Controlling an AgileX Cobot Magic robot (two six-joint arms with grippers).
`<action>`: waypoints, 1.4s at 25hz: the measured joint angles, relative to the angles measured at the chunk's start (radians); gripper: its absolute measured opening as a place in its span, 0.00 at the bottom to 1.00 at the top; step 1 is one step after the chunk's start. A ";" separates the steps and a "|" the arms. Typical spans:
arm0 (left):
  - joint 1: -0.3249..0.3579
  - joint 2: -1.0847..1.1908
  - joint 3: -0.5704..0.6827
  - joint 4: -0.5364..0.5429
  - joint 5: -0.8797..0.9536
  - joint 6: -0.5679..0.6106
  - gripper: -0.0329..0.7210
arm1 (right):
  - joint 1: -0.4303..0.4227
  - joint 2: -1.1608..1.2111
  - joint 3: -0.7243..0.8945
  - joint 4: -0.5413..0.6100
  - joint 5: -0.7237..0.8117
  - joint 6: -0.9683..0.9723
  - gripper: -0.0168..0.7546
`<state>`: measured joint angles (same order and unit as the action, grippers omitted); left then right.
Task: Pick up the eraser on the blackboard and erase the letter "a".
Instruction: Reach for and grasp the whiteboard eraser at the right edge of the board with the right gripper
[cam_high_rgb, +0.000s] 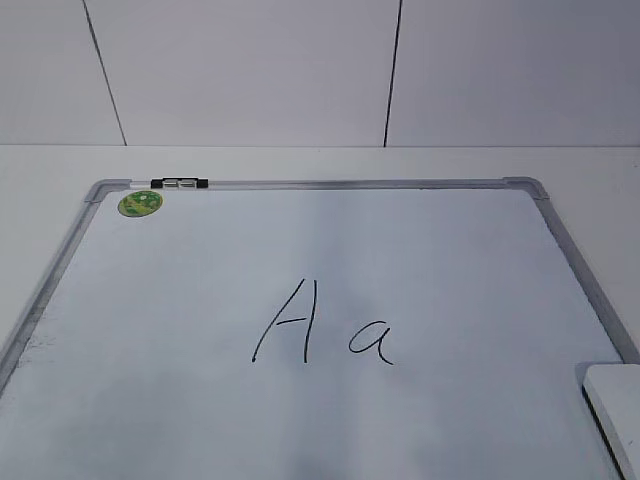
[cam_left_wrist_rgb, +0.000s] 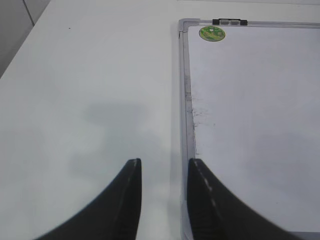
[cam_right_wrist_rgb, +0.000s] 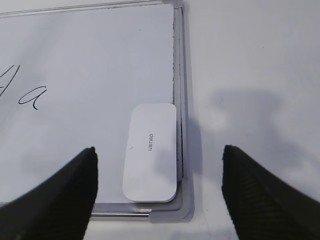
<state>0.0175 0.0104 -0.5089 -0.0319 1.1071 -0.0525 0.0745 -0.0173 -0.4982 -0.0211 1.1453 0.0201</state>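
A plain white, smooth tabletop (cam_high_rgb: 300, 162) carries the scene, meeting a pale panelled wall at its far edge. Lying flat directly on it is a large white dry-erase blackboard (cam_high_rgb: 560, 250) with a grey metal frame and rounded grey corners.

Blk/clear marker pen (cam_high_rgb: 180, 183) lies along far frame edge; capital "A" (cam_high_rgb: 288, 320) mid-board.

glossy blackboard (cam_high_rgb: 330, 260) (metal frame), matt plastic eraser (cam_right_wrist_rgb: 150, 152)
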 joint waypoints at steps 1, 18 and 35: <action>0.000 0.000 0.000 0.000 0.000 0.000 0.36 | 0.000 0.000 0.000 0.000 0.000 0.000 0.79; 0.000 0.000 0.000 0.000 0.000 0.000 0.35 | 0.000 0.183 -0.008 0.013 0.012 0.000 0.79; 0.000 0.000 0.000 -0.009 0.000 0.000 0.36 | 0.000 0.722 -0.099 0.108 0.009 0.000 0.87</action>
<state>0.0175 0.0104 -0.5089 -0.0413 1.1071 -0.0525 0.0745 0.7043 -0.5970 0.0869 1.1540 0.0201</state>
